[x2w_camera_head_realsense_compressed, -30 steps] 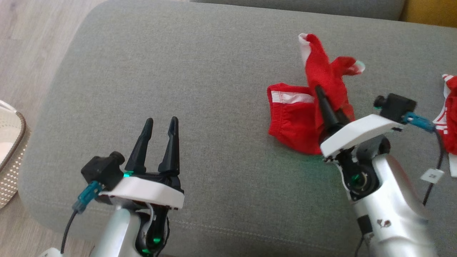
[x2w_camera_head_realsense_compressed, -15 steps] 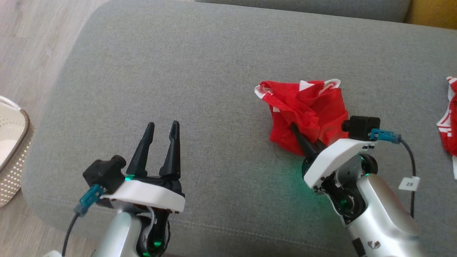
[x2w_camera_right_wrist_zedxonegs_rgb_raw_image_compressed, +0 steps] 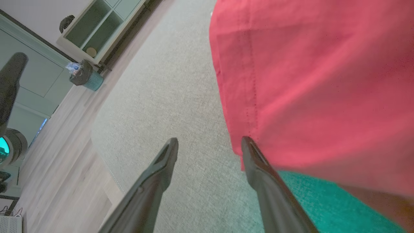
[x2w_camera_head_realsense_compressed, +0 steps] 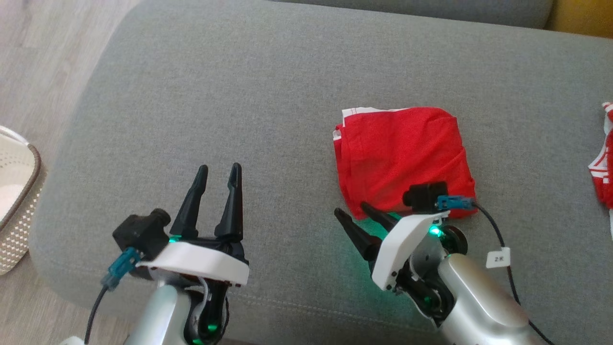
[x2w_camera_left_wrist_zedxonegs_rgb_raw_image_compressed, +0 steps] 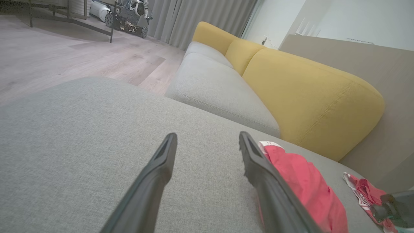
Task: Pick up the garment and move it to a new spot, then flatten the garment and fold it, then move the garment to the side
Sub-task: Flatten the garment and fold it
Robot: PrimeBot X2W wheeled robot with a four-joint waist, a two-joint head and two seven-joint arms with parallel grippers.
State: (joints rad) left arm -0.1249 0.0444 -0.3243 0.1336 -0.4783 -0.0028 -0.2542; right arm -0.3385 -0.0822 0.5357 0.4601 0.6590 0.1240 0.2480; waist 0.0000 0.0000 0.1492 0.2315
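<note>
Right gripper [x2w_camera_head_realsense_compressed: 350,208], fingers spread and empty, sits just beside the lower-left corner of the flat red garment [x2w_camera_head_realsense_compressed: 400,153], centre-right on the grey cushion [x2w_camera_head_realsense_compressed: 215,96]. Left gripper [x2w_camera_head_realsense_compressed: 219,166] gapes empty, lower left. Woven basket [x2w_camera_head_realsense_compressed: 19,201] at the left edge, contents unclear.

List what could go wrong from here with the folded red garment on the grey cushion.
1. The open right gripper has one finger at the near corner of the red garment; pulling away could snag it and spoil the fold.
2. Gripping one corner to move it may let the layers fall open.
3. Sliding it right could mix it with the second garment.
</note>
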